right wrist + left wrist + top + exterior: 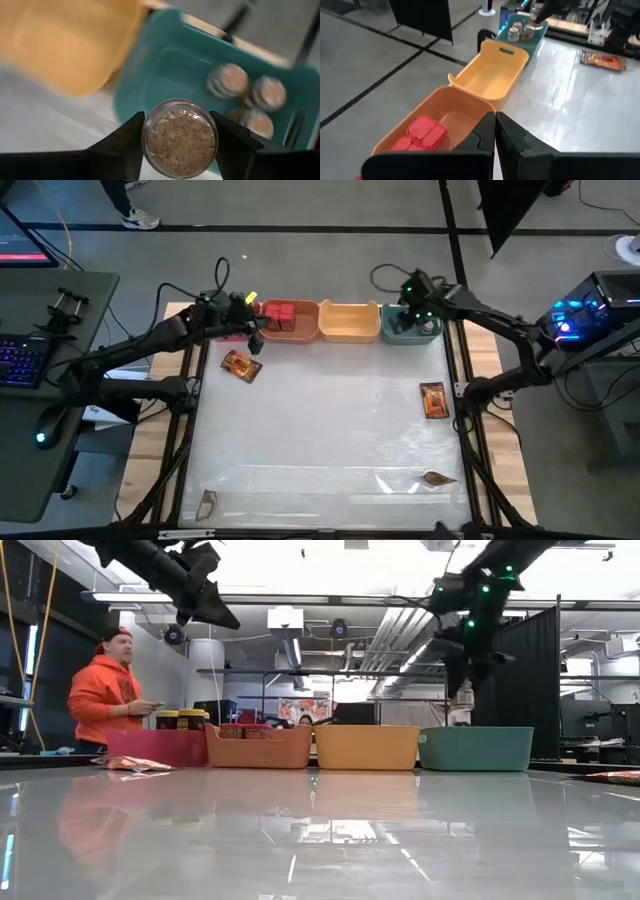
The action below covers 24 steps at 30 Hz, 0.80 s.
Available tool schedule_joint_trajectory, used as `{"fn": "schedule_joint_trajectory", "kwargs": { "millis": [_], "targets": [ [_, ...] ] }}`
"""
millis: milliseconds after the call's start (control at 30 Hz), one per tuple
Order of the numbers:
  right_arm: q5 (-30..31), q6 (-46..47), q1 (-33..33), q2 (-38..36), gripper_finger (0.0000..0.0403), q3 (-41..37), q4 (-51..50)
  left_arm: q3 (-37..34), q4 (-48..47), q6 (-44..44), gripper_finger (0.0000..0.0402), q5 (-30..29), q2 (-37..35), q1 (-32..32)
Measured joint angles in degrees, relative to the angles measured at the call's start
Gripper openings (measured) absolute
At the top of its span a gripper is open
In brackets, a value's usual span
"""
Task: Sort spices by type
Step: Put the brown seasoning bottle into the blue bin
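A small clear glass jar of grey-brown spice [180, 137] is clamped between the two dark fingers of the right gripper [180, 142], which is held above the near edge of the teal plastic bin [170, 65] at the right end of the row of bins along the table's far side. Three more jars with grey-brown lids [247, 97] are seen inside that teal bin. The left gripper [494, 137] is held above the table just beside the orange plastic bin [465, 112], with its fingers pressed together and nothing between them. Small red boxes [426, 131] are lying in the orange bin, and the yellow plastic bin [492, 75] next to it is seen with a bare floor. A pink plastic bin [160, 747] stands at the left end of the row, with yellow-lidded little jars [180, 719] showing above its rim. Flat orange-brown foil packets are lying on the glossy white table [320, 430]: one [240, 366] near the left gripper and one [434, 400] by the right edge, with a small brown pointed thing near the front right. A person in an orange hooded top [105, 690] is seen standing beyond the table.
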Motion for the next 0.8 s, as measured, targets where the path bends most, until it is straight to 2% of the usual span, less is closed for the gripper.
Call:
{"fn": "schedule_joint_trajectory", "kwargs": {
  "millis": [100, 267, 533, 633, 800],
  "targets": [
    [0.5, 8.6, -3.5, 0.9, 0.0185, -0.5, -0.3, 0.0, 3.1, 0.0, 0.0000, 0.0, 0.3, 0.0],
    [2.4, 13.1, -5.8, 6.9, 0.0185, -0.5, -1.0, 0.0, 6.4, 0.0, 0.0000, 0.0, 0.4, 0.0],
    [7.3, 14.5, -6.9, 16.2, 0.0185, -0.5, -0.9, 0.0, 6.1, -3.0, 0.0000, 0.9, 0.4, 0.0],
    [9.5, 14.4, -6.8, 17.5, 0.0185, -0.5, -0.5, 0.0, 6.1, -3.0, 0.0000, 1.7, 0.4, 0.0],
    [12.1, 14.5, -6.8, 17.8, 0.0213, -0.5, 2.1, 0.0, 6.1, -3.0, 0.0000, 1.8, 0.4, 0.0]
  ]
}}
